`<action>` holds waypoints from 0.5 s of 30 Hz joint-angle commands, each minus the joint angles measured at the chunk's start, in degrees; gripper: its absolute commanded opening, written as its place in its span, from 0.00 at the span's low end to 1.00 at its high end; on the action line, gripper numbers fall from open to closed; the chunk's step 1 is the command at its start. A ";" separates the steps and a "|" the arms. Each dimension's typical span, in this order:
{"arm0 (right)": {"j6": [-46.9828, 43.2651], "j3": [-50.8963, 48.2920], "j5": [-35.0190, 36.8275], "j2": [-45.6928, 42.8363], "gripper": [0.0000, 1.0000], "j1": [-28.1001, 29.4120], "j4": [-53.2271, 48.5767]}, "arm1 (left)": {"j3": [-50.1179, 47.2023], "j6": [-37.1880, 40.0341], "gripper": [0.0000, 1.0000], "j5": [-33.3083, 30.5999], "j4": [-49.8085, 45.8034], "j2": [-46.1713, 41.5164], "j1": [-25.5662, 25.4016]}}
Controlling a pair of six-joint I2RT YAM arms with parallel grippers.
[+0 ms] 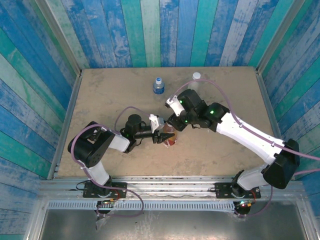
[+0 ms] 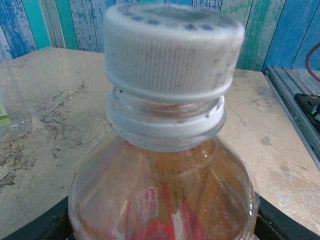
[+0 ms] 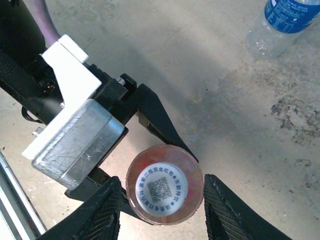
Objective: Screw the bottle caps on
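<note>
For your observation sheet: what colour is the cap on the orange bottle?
The cap is white; clearest in the left wrist view.

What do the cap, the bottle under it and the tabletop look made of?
Cap: looks like opaque white plastic, matte, with fine moulded vertical ribs round its side and some grime. Bottle: thin clear plastic, glossy, with orange liquid and a red label showing through. Tabletop: hard to pin down; pale beige, matte, mottled with dark patches, perhaps stone-look laminate or painted board.
</note>
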 commanded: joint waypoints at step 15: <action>0.12 6.46 5.91 6.94 0.42 2.96 -6.54 | -0.40 -0.92 0.58 1.40 -4.62 1.82 -0.45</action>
